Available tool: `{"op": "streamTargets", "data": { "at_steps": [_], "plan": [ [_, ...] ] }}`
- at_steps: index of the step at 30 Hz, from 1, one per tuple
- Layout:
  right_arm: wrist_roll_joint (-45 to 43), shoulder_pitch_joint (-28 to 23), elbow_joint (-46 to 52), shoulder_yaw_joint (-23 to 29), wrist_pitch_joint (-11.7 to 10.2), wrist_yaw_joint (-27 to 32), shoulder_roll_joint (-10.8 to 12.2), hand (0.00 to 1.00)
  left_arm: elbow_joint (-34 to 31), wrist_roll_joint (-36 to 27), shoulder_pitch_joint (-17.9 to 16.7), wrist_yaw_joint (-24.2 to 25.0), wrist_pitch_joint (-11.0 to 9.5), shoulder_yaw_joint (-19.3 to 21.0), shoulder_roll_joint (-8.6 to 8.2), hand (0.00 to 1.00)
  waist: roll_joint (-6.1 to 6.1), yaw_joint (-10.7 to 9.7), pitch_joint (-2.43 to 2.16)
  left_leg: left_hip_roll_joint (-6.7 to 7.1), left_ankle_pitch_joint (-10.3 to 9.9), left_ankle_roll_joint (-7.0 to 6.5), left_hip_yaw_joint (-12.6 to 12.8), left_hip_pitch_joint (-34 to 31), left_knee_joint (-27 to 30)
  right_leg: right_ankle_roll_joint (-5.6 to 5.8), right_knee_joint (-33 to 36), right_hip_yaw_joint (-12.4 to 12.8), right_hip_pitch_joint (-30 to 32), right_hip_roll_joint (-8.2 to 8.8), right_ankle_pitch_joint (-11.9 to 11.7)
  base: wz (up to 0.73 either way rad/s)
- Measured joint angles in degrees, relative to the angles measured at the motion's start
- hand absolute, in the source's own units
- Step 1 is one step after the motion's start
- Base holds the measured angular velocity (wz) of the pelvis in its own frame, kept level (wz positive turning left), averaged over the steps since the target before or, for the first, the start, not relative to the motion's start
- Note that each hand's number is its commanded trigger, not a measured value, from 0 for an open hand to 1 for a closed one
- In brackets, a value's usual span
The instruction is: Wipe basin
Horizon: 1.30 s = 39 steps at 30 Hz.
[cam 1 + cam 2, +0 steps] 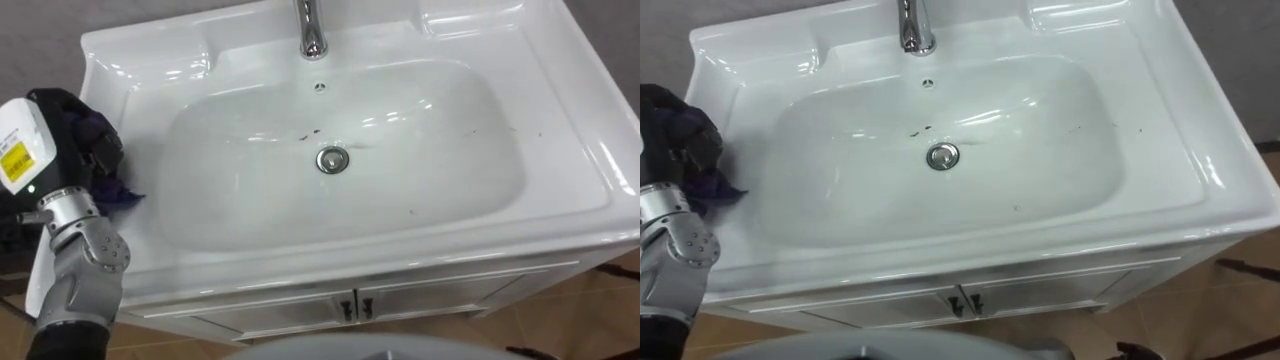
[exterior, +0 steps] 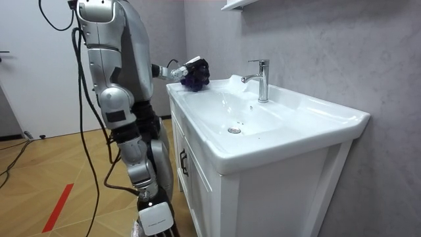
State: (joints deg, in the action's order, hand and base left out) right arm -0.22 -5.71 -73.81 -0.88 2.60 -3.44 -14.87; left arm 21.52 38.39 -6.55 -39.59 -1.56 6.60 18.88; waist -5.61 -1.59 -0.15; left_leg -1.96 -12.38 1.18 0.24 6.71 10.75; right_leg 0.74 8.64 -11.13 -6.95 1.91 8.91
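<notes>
Gripping: our left hand (image 1: pixel 62 110), at the frame's left edge, curls round the purple cloth (image 1: pixel 122 194).
Cloth: bunched on the left rim of the basin (image 1: pixel 400 200), outside the bowl.
Basin: white, mid-frame; dark specks (image 1: pixel 310 132) just above the drain (image 1: pixel 333 160).
Faucet (image 1: pixel 312 30): top centre.

Bathroom-style mock-up is indicated: white basin (image 1: pixel 560 90) set on a cabinet (image 2: pixel 283 191), tap (image 2: pixel 262 79) mounted at the rear, grey wall (image 2: pixel 342 46), wood floor (image 2: pixel 39 171).

No legible text or number anywhere, only a yellow label on our left wrist, too small to read.
</notes>
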Motion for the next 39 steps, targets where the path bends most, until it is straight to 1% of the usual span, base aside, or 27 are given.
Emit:
{"op": "streamTargets", "data": {
  "at_steps": [6,10,11,13,16,17,18,19,20,26,32,39],
  "plan": [
    [-0.08,-0.06,-0.05,-0.01,0.00,0.10,-0.02,0.00,-0.17,0.52,-0.46,0.19,0.18,0.00,0.00,1.00,0.01,-0.10,0.00,0.01,0.00,0.00,-0.11,0.12,0.16,0.00,0.02,-0.06,0.01,0.00,0.00,0.00],
    [-0.06,-0.13,-0.55,-0.04,-0.01,-0.47,-0.04,0.00,-0.23,3.58,-0.41,0.30,0.22,0.00,0.00,1.00,0.08,-0.37,0.05,0.02,0.00,0.00,-0.34,-0.01,0.11,0.00,0.04,-0.12,-0.03,-0.02,0.06,0.00],
    [-0.07,-0.18,-0.65,-0.07,-0.01,-0.50,-0.03,0.00,-0.23,4.20,-0.41,0.30,0.21,0.00,0.00,1.00,0.29,-0.46,0.18,0.03,0.00,0.00,-0.34,-0.01,0.08,0.02,0.04,-0.09,-0.01,-0.01,0.08,0.00],
    [-0.11,-0.18,-1.17,-0.06,-0.05,-0.49,-0.03,0.00,-0.23,5.13,-0.42,0.30,0.19,0.01,0.00,1.00,0.33,-0.50,0.17,0.05,0.00,0.00,-0.34,0.00,0.06,0.02,0.04,-0.02,0.03,-0.01,0.18,0.00],
    [-0.53,-0.34,-1.51,-0.04,-0.04,-0.48,-0.03,0.00,-0.24,5.15,-0.43,0.27,0.18,0.01,0.00,1.00,0.42,-0.53,0.18,0.05,0.00,0.00,-0.35,0.02,0.05,0.01,0.05,0.00,0.10,-0.02,0.26,0.00],
    [-0.94,-0.44,-1.50,-0.03,-0.04,-0.48,-0.03,0.00,-0.24,5.15,-0.42,0.22,0.18,0.01,0.00,0.75,0.45,-0.53,0.18,0.05,0.00,0.00,-0.35,0.01,0.04,0.00,0.06,0.01,0.12,-0.02,0.27,0.00],
    [-1.83,-0.50,-1.50,0.00,-0.04,-0.49,-0.03,0.00,-0.24,5.06,-0.45,0.18,0.17,0.01,0.00,0.33,0.49,-0.54,0.18,0.05,0.00,0.00,-0.35,0.01,0.04,0.00,0.06,-0.04,0.12,-0.02,0.27,0.00],
    [-2.38,-0.51,-1.50,0.00,-0.04,-0.51,-0.03,0.00,-0.24,5.05,-0.46,0.16,0.17,0.01,0.00,0.15,0.55,-0.55,0.20,0.05,0.00,0.00,-0.35,0.01,0.03,0.00,0.06,-0.05,0.11,-0.02,0.27,0.00],
    [-3.03,-0.49,-1.50,0.01,-0.04,-0.53,-0.03,0.00,-0.24,5.05,-0.46,0.10,0.13,0.01,0.00,0.00,0.60,-0.56,0.18,0.05,0.00,0.00,-0.36,0.01,0.02,0.00,0.05,-0.08,0.11,-0.02,0.27,0.00],
    [-4.62,-0.51,-0.95,0.08,-0.03,-0.60,-0.03,0.00,-0.22,5.04,-0.49,-0.06,-0.05,0.01,0.00,0.00,0.94,-0.54,0.14,0.06,0.00,0.00,-0.37,-0.01,-0.03,0.00,0.03,-0.12,0.01,-0.01,0.27,0.00],
    [-5.10,-0.59,-0.05,0.47,-0.01,-0.50,0.00,0.00,-0.23,5.02,-0.48,-0.70,-0.08,0.01,0.00,0.00,0.76,-0.91,0.02,0.05,0.00,0.00,-0.31,0.10,-0.03,0.00,0.08,-0.02,-0.01,-0.01,0.27,0.00],
    [-5.07,-0.91,0.03,0.46,-0.01,-0.40,0.03,0.00,-0.25,5.05,-0.48,-1.50,-0.39,0.03,0.00,0.00,0.80,-0.98,0.03,0.05,0.00,0.00,-0.20,0.37,-0.04,0.01,0.22,0.22,0.02,-0.01,0.31,0.00]
  ]
}}
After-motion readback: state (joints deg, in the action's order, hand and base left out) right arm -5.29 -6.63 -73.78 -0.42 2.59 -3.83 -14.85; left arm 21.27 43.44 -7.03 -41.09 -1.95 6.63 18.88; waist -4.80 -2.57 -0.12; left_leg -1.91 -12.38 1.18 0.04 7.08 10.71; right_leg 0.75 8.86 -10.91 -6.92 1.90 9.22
